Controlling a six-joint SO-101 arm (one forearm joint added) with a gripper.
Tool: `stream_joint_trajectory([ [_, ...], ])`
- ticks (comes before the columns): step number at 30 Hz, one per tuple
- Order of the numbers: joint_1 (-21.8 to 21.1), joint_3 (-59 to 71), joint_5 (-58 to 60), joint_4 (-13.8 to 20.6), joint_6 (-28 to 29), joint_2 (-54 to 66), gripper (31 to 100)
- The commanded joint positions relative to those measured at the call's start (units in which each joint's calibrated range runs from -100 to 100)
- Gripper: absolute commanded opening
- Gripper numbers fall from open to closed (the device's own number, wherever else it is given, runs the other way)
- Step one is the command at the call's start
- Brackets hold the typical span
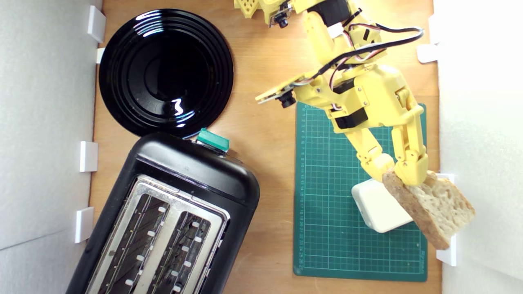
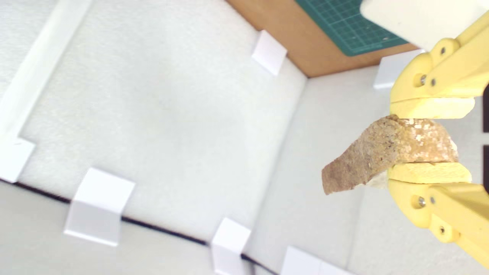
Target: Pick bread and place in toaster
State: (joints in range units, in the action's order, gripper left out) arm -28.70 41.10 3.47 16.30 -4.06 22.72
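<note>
My yellow gripper (image 1: pixel 402 171) is shut on the bread (image 1: pixel 433 208), a slice with pale holey crumb and brown crust, held at one end over the exterior view's right edge of the green mat. In the wrist view the bread (image 2: pixel 382 152) is pinched between the two yellow fingers (image 2: pixel 431 109), crust facing the camera. The black toaster (image 1: pixel 192 167) with silver-rimmed slots and a teal lever knob (image 1: pixel 213 141) stands at the exterior view's lower left, well apart from the gripper. Both slots look unoccupied.
A glossy black plate (image 1: pixel 122 73) lies behind the toaster. A cream-white rounded box (image 1: pixel 378 208) sits on the green cutting mat (image 1: pixel 327 204), partly under the bread. White foam walls (image 1: pixel 482 143) with small white brackets enclose the wooden table.
</note>
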Motion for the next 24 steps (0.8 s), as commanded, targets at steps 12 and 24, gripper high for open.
stream_joint_trajectory([
  [12, 0.65, -44.23, -30.78, 1.65, -3.18, 5.23, 59.8],
  [24, 1.22, -73.47, -52.45, 1.74, -12.81, -3.34, 59.8],
])
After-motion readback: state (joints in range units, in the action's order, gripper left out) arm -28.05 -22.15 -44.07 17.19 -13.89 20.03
